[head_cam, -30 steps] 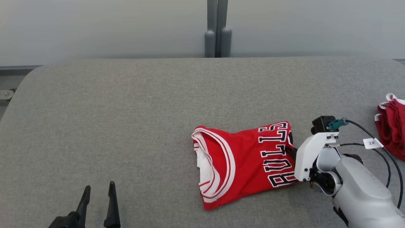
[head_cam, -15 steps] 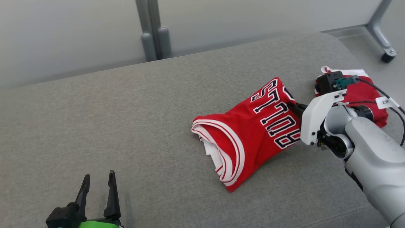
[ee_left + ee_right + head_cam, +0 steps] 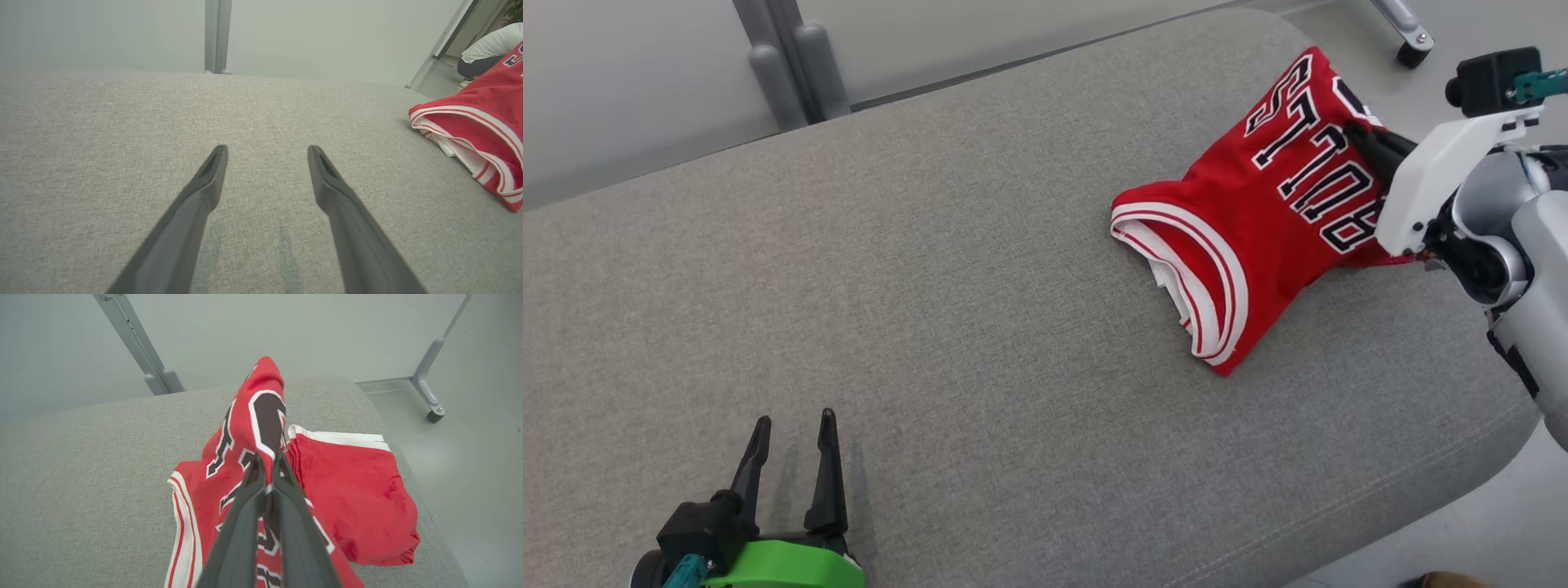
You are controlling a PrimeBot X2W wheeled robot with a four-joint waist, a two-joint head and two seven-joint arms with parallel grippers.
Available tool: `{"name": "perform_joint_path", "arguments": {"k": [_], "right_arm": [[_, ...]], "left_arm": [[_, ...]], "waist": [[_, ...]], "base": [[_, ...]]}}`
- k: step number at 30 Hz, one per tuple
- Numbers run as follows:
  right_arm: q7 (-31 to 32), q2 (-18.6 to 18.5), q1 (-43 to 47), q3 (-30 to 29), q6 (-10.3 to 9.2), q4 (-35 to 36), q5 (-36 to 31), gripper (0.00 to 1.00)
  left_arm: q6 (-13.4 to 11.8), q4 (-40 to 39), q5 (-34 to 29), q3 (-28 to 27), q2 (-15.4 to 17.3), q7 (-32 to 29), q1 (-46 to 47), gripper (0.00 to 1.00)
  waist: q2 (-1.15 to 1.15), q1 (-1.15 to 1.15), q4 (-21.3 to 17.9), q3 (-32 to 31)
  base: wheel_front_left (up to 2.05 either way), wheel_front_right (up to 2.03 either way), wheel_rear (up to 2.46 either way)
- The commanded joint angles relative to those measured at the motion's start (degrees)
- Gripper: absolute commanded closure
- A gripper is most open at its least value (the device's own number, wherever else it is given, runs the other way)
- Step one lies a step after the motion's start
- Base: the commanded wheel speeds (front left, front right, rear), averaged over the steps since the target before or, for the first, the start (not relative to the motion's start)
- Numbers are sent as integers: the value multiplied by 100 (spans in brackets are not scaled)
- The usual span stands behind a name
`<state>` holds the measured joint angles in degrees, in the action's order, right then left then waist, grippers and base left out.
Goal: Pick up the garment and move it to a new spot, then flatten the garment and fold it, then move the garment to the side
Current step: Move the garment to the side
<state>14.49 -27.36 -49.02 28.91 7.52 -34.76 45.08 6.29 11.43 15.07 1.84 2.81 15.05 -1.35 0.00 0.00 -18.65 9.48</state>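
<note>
At the surface's (image 3: 931, 286) far right, my right gripper (image 3: 1368, 140) pinches the jersey's (image 3: 1258, 220) raised end; its length trails left and nearer, hanging down. My left gripper (image 3: 794, 418), spread wide, sits well apart.

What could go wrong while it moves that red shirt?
1. The right gripper pinches the jersey at one edge only, with most of it lifted off the table. The folds may well open when it is pulled.
2. A second red garment lies right beside the jersey, near the table's end. The jersey could drag it along or push it off.
</note>
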Motion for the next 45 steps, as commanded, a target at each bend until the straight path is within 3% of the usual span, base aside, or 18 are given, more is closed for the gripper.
{"name": "perform_joint_path", "arguments": {"k": [1, 12, 17, 21, 25, 26, 27, 28, 31, 35, 40, 45], "right_arm": [[-40, -34, -101, -39, -8, 27, 29, 100], [88, -271, -421, -651, -7, -20, 225, 100], [151, -295, -165, -913, -5, -332, 128, 100], [-249, -261, 5, -1301, -5, -947, -50, 100], [-1092, -196, 40, -1792, -5, -1933, -471, 100], [-1427, -190, -26, -1928, -7, -2208, -657, 80], [-1724, -105, -97, -2052, -7, -2477, -776, 50], [-1971, 7, -152, -2131, -2, -2694, -902, 0], [-2672, 135, -312, -2380, -8, -3251, -1195, 0], [-2964, 329, -447, -2574, -7, -3490, -1661, 0], [-2966, 222, -275, -2975, -9, -2861, -2218, 0], [-2968, 307, 28, -3607, -8, -2301, -3308, 0]], "left_arm": [[16, 5, -27, -23, 19, 14, 95, 0], [60, 26, -196, -113, 20, 14, 135, 0], [77, 67, -310, -178, 58, 14, 124, 0], [100, 103, -370, -104, 74, 14, 180, 0], [108, 180, -409, 21, 130, 14, 218, 0], [110, 189, -413, 56, 136, 14, 228, 0], [113, 207, -411, 83, 136, 14, 232, 0], [115, 219, -417, 112, 139, 14, 230, 0], [119, 236, -414, 158, 159, 14, 257, 0], [118, 249, -362, 162, 147, 14, 317, 0], [121, 250, -346, 142, 136, 14, 335, 0], [123, 261, -317, 157, 108, 14, 386, 0]], "waist": [[0, 0, -37, 102], [0, 0, 124, 226], [0, 0, 173, 304], [0, 0, 272, 355], [0, 0, 414, 401], [0, 0, 447, 418], [0, 0, 476, 434], [0, 0, 500, 450], [0, 0, 554, 515], [0, 0, 613, 585], [0, 0, 615, 606], [0, 0, 648, 589]], "base": [[0, 0, 0], [0, 0, 0], [0, 0, 0], [0, 0, 0], [0, 0, 0], [0, 0, 0], [0, 0, 0], [0, 0, 0], [0, 0, 0], [0, 0, 0], [0, 0, 0], [0, 0, 0]]}}
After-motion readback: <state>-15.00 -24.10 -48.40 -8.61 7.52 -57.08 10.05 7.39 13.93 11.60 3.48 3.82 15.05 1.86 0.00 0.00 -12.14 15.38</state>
